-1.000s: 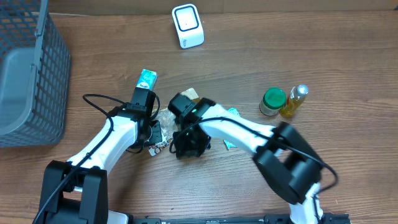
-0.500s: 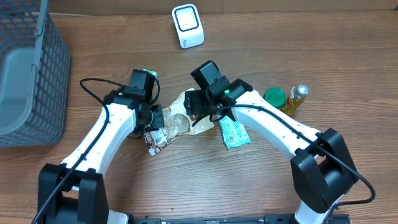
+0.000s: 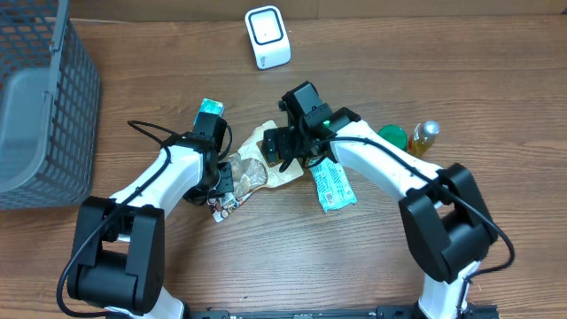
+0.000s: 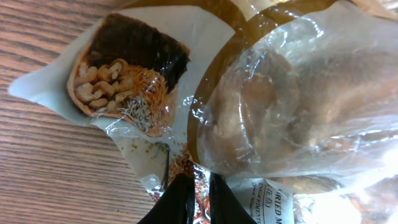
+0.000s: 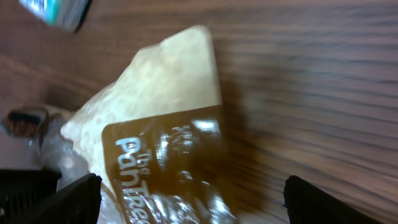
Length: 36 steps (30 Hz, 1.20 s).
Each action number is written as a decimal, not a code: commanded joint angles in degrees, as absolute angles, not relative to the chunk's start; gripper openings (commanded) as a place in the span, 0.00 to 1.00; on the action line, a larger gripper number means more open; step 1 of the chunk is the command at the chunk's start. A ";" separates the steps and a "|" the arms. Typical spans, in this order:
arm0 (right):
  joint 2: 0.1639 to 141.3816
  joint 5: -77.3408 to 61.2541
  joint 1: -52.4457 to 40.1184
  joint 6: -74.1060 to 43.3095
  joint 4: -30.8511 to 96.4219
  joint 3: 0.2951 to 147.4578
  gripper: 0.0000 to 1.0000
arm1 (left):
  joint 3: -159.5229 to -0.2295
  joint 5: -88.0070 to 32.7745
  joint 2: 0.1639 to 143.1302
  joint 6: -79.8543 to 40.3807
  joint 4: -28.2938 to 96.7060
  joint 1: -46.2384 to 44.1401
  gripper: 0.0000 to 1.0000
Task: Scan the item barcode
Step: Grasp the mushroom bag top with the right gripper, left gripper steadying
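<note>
The item is a clear and brown snack bag [image 3: 257, 170] lying on the table between the two arms; the left wrist view shows its nut picture and a white printed label [image 4: 292, 202]. My left gripper [image 3: 221, 183] is shut on the bag's crinkled lower edge, its black fingers pinching the film [image 4: 200, 186]. At the bag's far right end hovers my right gripper [image 3: 285, 147], open wide, with the brown printed part of the bag [image 5: 168, 168] below and between its fingers [image 5: 68, 199]. No barcode shows. The white scanner [image 3: 267, 37] stands at the back.
A green and white packet [image 3: 332, 186] lies right of the bag. A teal box [image 3: 210, 112] sits by the left arm. A green-lidded jar [image 3: 392, 137] and a yellow bottle [image 3: 421, 142] stand at the right. A grey wire basket [image 3: 44, 106] fills the left edge.
My right gripper rose from the table's front toward the bag's far end and opened wide, uncovering the green and white packet. The left gripper kept its hold on the bag's edge.
</note>
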State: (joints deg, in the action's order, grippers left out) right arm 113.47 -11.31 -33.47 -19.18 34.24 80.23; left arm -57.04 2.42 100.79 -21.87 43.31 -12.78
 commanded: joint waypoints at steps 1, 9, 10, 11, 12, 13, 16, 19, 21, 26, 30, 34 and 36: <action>115.39 -16.86 -33.67 -16.60 33.04 79.77 0.91 | -56.27 3.18 103.79 -20.78 42.33 -13.10 0.15; 118.83 -25.65 -33.67 -16.58 30.20 79.77 0.87 | -56.27 3.18 103.79 -20.78 42.17 -13.10 0.15; 119.46 -27.42 -33.67 -16.60 29.85 79.77 0.86 | -56.27 3.20 103.79 -20.78 42.17 -13.10 0.16; 119.74 -28.56 -33.67 -16.60 29.71 79.77 0.85 | -56.27 3.20 103.79 -20.78 42.17 -13.10 0.16; 120.07 -29.67 -33.67 -16.58 29.63 79.77 0.84 | -56.27 3.20 103.79 -20.78 42.15 -13.10 0.15; 120.18 -30.48 -33.67 -16.58 29.61 79.77 0.82 | -56.27 3.20 103.79 -20.78 42.13 -13.10 0.16; 120.27 -32.82 -33.67 -16.36 29.63 79.77 0.76 | -56.27 3.18 103.79 -20.80 42.00 -13.10 0.16; 120.27 -34.72 -33.67 -16.34 29.50 79.77 0.72 | -56.27 3.18 103.79 -20.86 41.87 -13.10 0.16; 120.27 -35.90 -33.67 -16.12 29.10 79.77 0.68 | -56.27 3.18 103.79 -21.02 41.89 -13.10 0.16; 120.51 -39.62 -33.67 -16.01 27.38 79.77 0.66 | -56.27 3.18 103.79 -20.99 41.80 -13.10 0.16; 120.57 -40.64 -33.67 -16.01 27.07 79.77 0.61 | -56.27 3.18 103.79 -21.04 41.69 -13.10 0.16; 120.57 -40.66 -33.67 -16.21 27.09 79.77 0.46 | -56.27 3.18 103.79 -21.04 41.69 -13.10 0.17; 120.57 -40.84 -33.67 -16.19 27.07 79.77 0.39 | -56.27 3.18 103.79 -21.02 41.69 -13.10 0.17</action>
